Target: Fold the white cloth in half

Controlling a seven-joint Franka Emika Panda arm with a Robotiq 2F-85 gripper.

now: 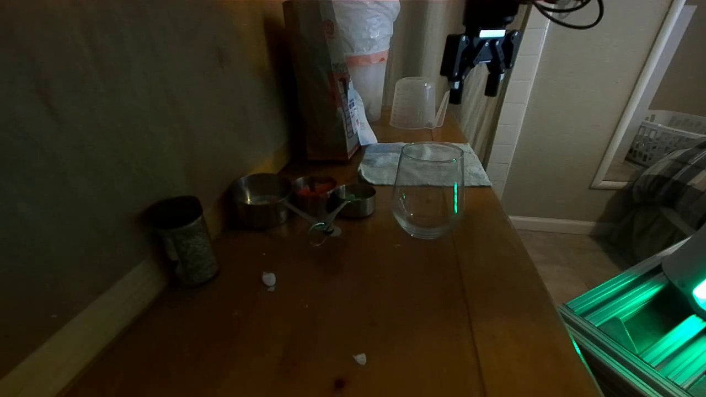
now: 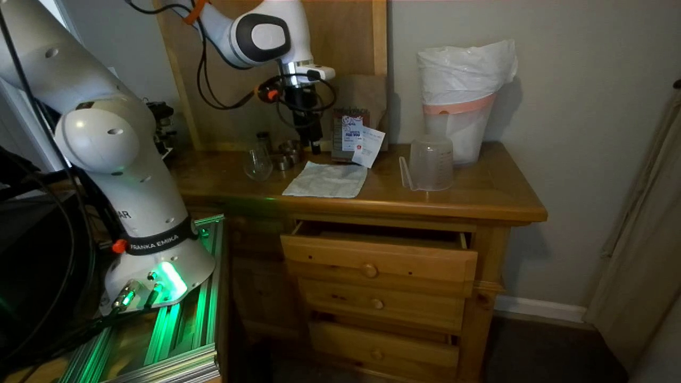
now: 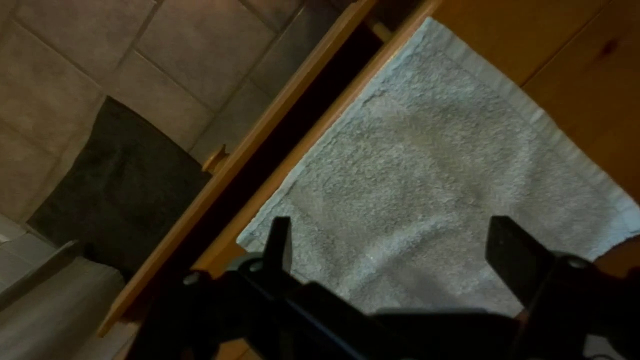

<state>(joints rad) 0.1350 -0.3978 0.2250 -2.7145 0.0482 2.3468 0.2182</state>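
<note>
The white cloth [image 1: 378, 165] lies spread out on the wooden table with low wrinkles. In an exterior view [image 2: 329, 181] it lies near the table's front edge. In the wrist view [image 3: 425, 155] it fills much of the picture, with one side along the table edge above a pulled-out drawer. My gripper [image 1: 473, 95] is open and empty, and hangs above the table, apart from the cloth. It also shows in an exterior view [image 2: 316, 148], where its fingers are partly hidden. In the wrist view the fingers [image 3: 390, 222] stand wide apart over the cloth's lower part.
A clear glass [image 1: 427, 215] stands beside the cloth. Metal measuring cups [image 1: 262, 201], a brown paper bag [image 1: 325, 110] and a jar with a black lid stand along the wall. A plastic measuring jug [image 2: 432, 165] and bagged bin [image 2: 463, 122] stand nearby. The top drawer [image 2: 378, 260] is pulled out.
</note>
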